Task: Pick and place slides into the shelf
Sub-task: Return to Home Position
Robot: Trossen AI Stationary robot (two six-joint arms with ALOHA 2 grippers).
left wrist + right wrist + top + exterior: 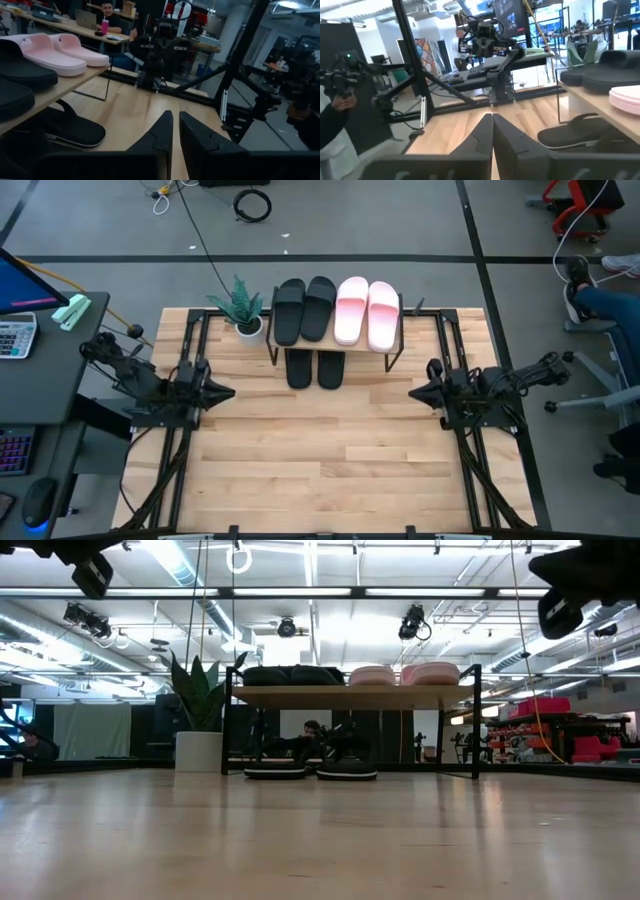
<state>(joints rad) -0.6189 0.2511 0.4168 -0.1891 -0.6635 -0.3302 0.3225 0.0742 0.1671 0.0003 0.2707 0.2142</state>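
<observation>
The shelf (pixel 336 340) stands at the table's far middle. On its wood top lie two black slides (pixel 303 308) and two pink slides (pixel 366 312), side by side. Two more black slides (pixel 315 368) rest on the table under the shelf, their ends sticking out at the near side. My left gripper (pixel 232 392) is at the table's left edge, shut, pointing level toward the right. My right gripper (pixel 412 393) is at the right edge, shut, pointing level toward the left. Both are far from the slides and hold nothing.
A potted plant (pixel 241 310) in a white pot stands left of the shelf. Black frame bars (pixel 190 420) run along the table's left and right sides. The wide near half of the wooden tabletop (pixel 330 460) lies bare. People sit at desks beyond the table.
</observation>
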